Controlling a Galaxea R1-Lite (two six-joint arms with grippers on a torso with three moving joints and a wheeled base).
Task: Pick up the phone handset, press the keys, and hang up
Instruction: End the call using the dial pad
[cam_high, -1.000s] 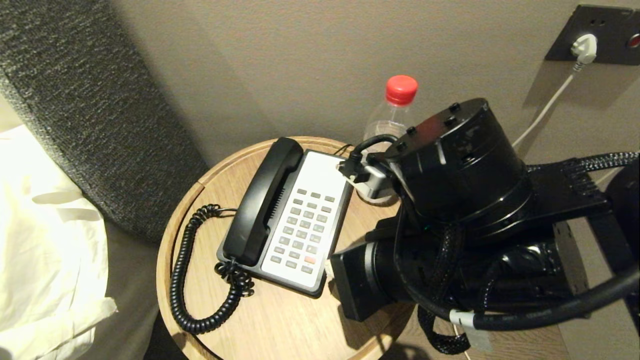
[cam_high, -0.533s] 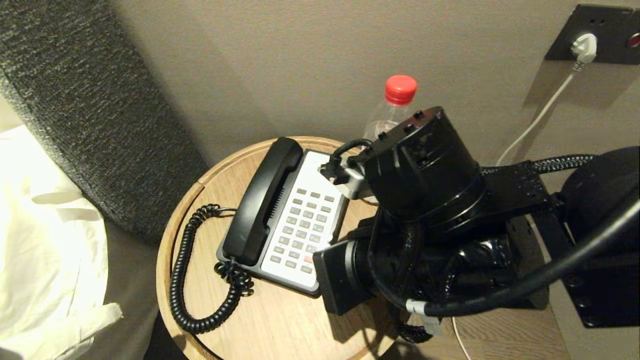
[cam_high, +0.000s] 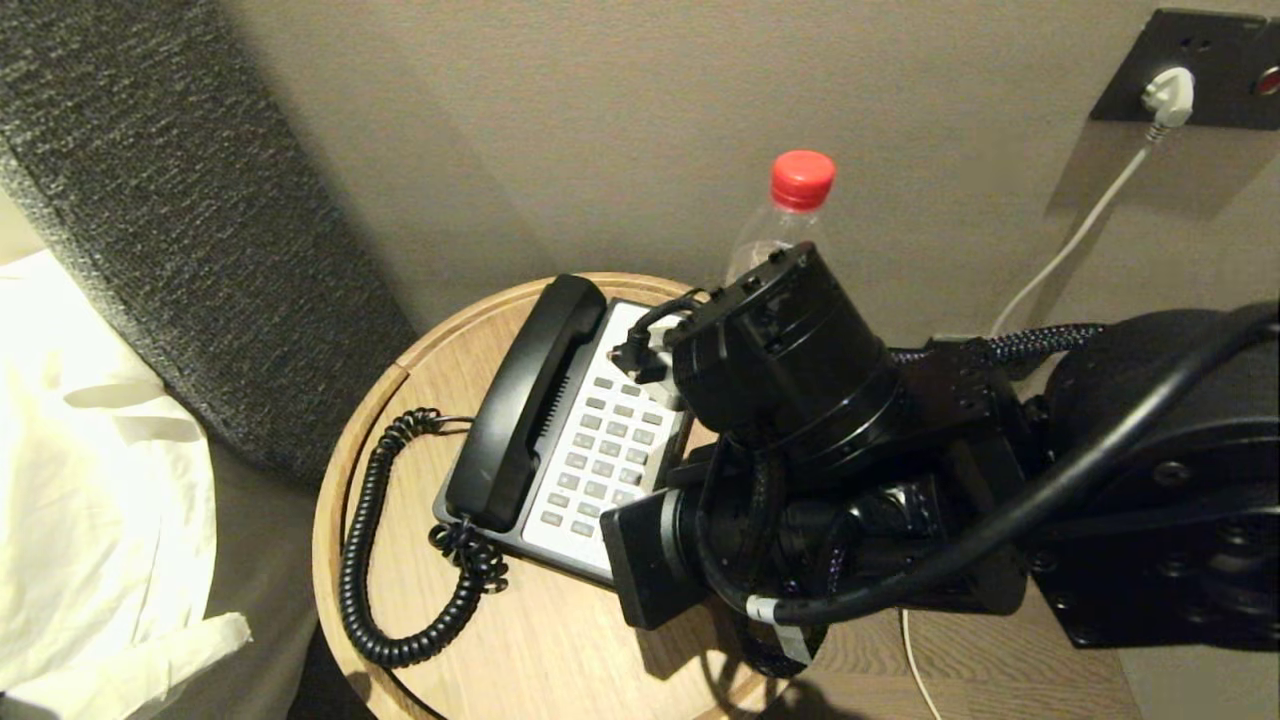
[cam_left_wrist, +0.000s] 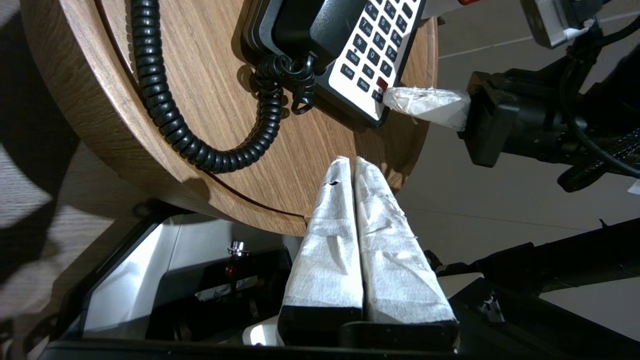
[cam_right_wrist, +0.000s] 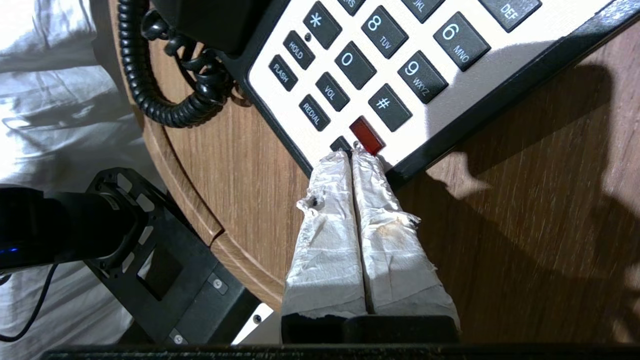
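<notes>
The black phone handset (cam_high: 525, 400) lies in its cradle on the phone base, which stands on a round wooden table (cam_high: 560, 650). Its coiled cord (cam_high: 365, 540) loops over the table's left side. The keys (cam_high: 605, 450) fill the nearer part of the white faceplate. My right arm reaches over the phone's near right corner and hides that gripper in the head view. In the right wrist view my right gripper (cam_right_wrist: 352, 155) is shut, its white-wrapped tips at the small dark key next to the red one. Whether it presses the key I cannot tell. My left gripper (cam_left_wrist: 348, 162) is shut and empty, hovering off the table's left side.
A clear bottle with a red cap (cam_high: 800, 180) stands behind the phone against the wall. A wall socket with a white plug (cam_high: 1170, 95) is at the upper right. A grey padded headboard (cam_high: 150, 200) and white bedding (cam_high: 90, 480) lie to the left.
My right arm has swung left and forward over the keypad, and it now covers the red key in the head view. The handset and cord have not moved.
</notes>
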